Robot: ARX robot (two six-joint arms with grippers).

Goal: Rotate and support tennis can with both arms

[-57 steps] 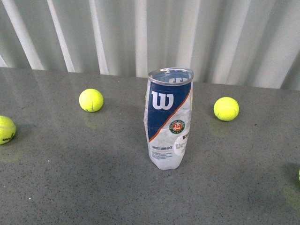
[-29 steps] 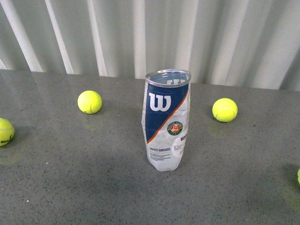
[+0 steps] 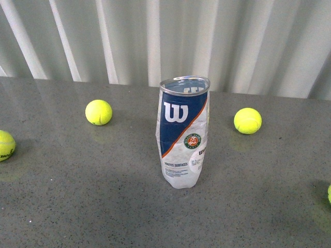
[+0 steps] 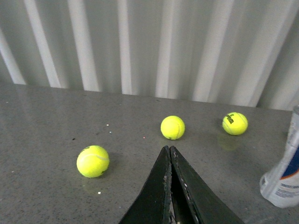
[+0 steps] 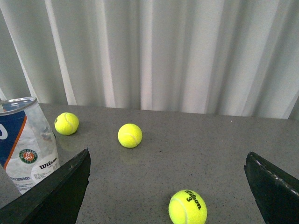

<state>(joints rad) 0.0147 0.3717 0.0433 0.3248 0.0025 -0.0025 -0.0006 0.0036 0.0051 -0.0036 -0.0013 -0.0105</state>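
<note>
Front view: the tennis can [image 3: 183, 137] stands upright in the middle of the grey tabletop [image 3: 77, 175], its walls crumpled and its silver rim open at the top, W logo facing the camera. One tennis ball [image 3: 98, 112] lies well to the can's left, another [image 3: 247, 120] to its right and slightly behind, and a third [image 3: 6, 145] at the far left edge. Neither arm shows here, so the approach has not yet reached the can.

Left wrist view: the left claw [image 4: 169, 158] has its two black fingers pressed together to a point, holding nothing. The can is off to one side of it, well apart.

Right wrist view: the right claw [image 5: 168, 186] is spread wide and empty, the can just outside one finger.

Judgement: this is the reach-in stage. Next, the left claw must open, and both should close in on opposite sides of the can gently, as its thin dented wall looks likely to buckle or tip.
</note>
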